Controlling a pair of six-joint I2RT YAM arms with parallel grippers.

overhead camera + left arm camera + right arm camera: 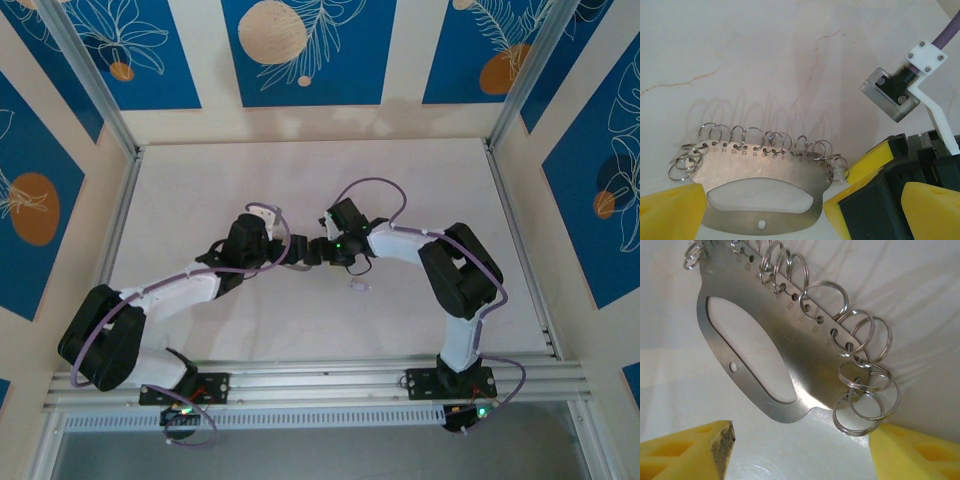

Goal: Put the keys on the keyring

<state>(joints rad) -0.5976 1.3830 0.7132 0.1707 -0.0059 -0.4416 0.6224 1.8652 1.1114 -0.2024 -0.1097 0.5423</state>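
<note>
The keyring, a flat silvery metal plate with an oval cut-out and a row of numbered holes along one long edge, was found low between the two tools, over the pale, veined worktop. Thin silvery split rings were threaded through the holes and stood up from that edge, their shadows thrown on the surface behind. Whether the plate lay flat or was raised could not be made out. In the right wrist view its far end and outermost rings were cut off at the top.

The left tool was spread wide. One yellow fingertip covered the plate's left corner, so contact there could not be judged. The other fingertip was kept well apart from the plate.

The right tool was also held apart. The end cluster of rings was seen just against one yellow finger, while the other finger, worn dark at its tip, was clear of the plate. Neither tool was seen clamped on it.

From above, the tools met tip to tip at mid-worktop, the detail between them too small to read. A tiny pale, lilac-tinted key was seen on the worktop near the right tool, its shape too small to tell.
</note>
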